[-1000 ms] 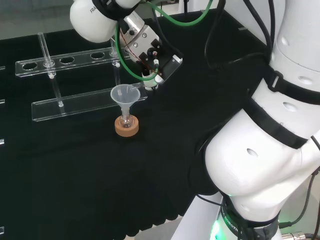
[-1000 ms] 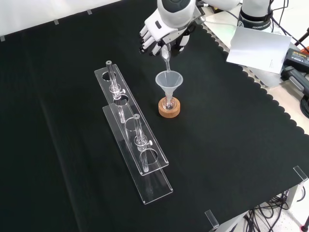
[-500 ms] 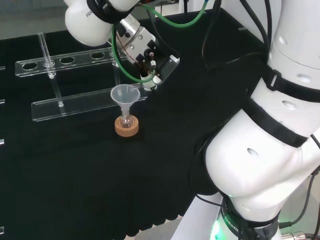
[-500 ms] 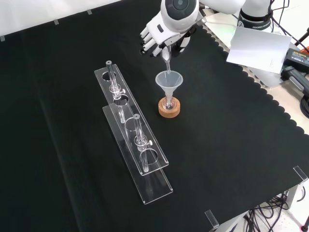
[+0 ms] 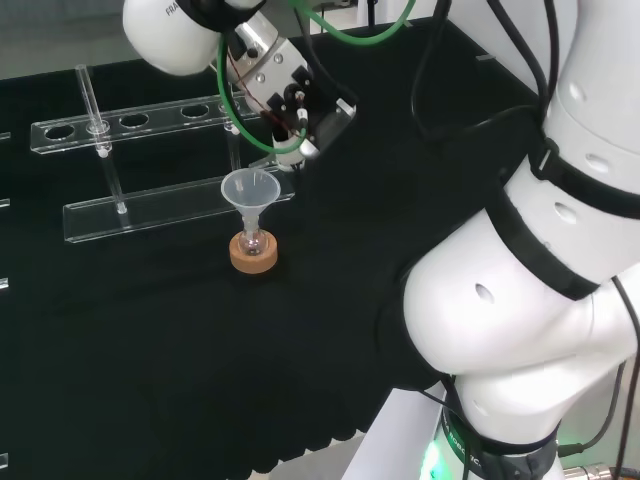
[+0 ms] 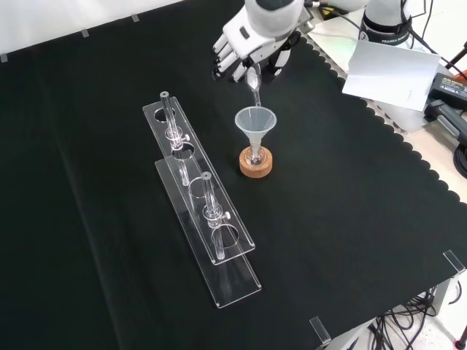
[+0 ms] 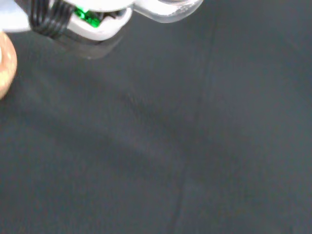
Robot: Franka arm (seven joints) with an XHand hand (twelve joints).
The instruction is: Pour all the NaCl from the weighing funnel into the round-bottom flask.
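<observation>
Hand [image 6: 244,45] is at the top of the front view, fingers [image 6: 228,64] curled round the weighing funnel [image 6: 253,82], which hangs below them with its narrow end pointing down. The tip sits just above the rim of the clear funnel [image 6: 255,121], apart from it. That funnel stands in the neck of the round-bottom flask [image 6: 255,155], which sits upright on a cork ring [image 6: 256,163] near the middle of the black cloth [image 6: 350,219].

In the head view the hand [image 5: 290,95] is above and slightly right of the clear funnel [image 5: 250,189], seen mostly from the back with green cable over it; the weighing funnel itself is hard to pick out there. The front view shows finger curl and the tilt of the weighing funnel plainly. The head view shows the flask bulb [image 5: 253,240] in its cork ring [image 5: 253,255] more clearly. Can't tell whether any NaCl is in the flask or the weighing funnel.

The wrist view gives a blurred white part of the hand [image 7: 105,22], an edge of the cork ring [image 7: 6,63], and cloth.

Clear acrylic racks [image 6: 201,211] lie left of the flask in the front view, two glass tubes standing in them.

Versus 1 s ago: the hand has lifted and shifted a bit left in the head view; the weighing funnel tip is higher off the clear funnel's rim. Flask, funnel and racks have not moved.
</observation>
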